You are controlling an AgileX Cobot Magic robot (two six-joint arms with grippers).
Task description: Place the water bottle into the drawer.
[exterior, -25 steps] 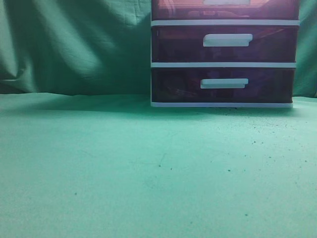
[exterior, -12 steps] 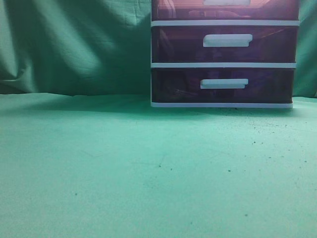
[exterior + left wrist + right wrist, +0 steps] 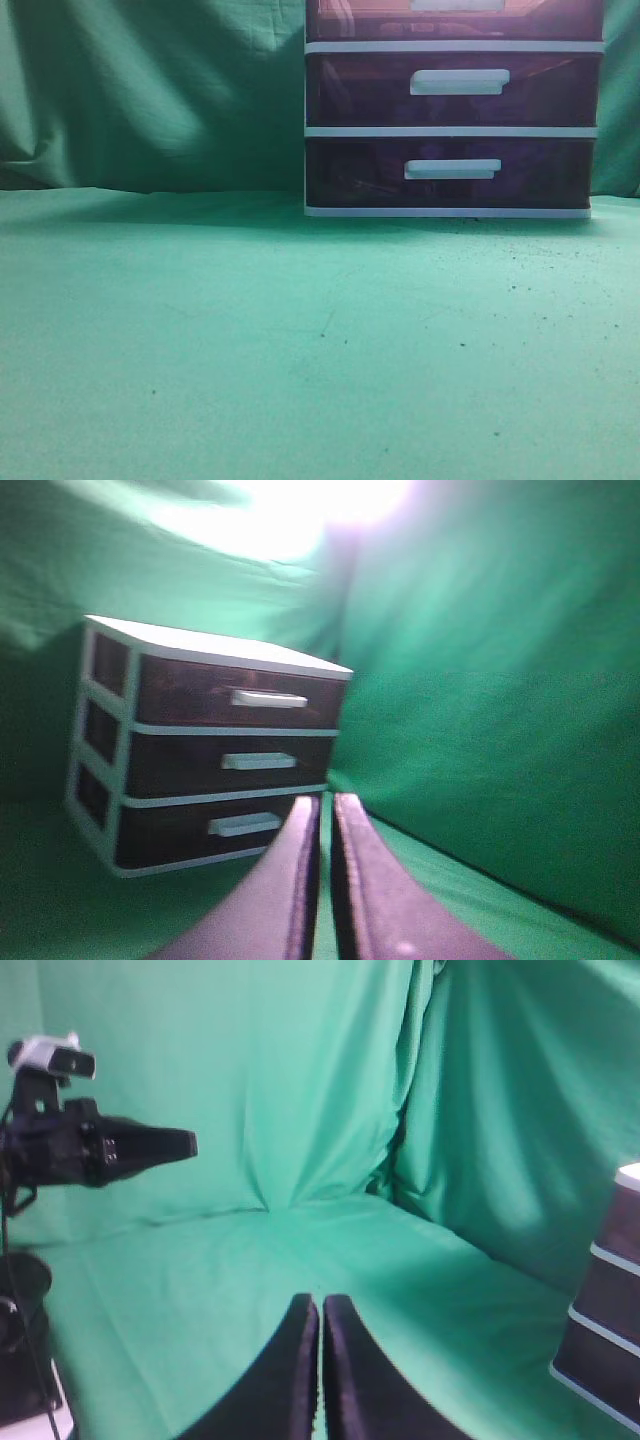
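Both grippers, left gripper [image 3: 322, 880] and right gripper [image 3: 320, 1370], have fingers pressed together, empty. No water bottle visible; the drawer [image 3: 240, 695], far right, sits closed. Grip its handle [image 3: 268, 699] squarely first.

A staged robot-lab recording booth, not a home or shop; green cloth [image 3: 150, 90] hangs in loose folds as a backdrop on every side and more green cloth covers the table [image 3: 250, 350] — a green-screen style enclosure; the only furnishing is a white-framed three-drawer unit [image 3: 215, 750] of dark purple plastic, standing at the back against the drape; in the right wrist view a black robot arm [image 3: 90, 1150] carries a small white camera [image 3: 50, 1057] on top; bright studio light flares on the cloth above the unit.
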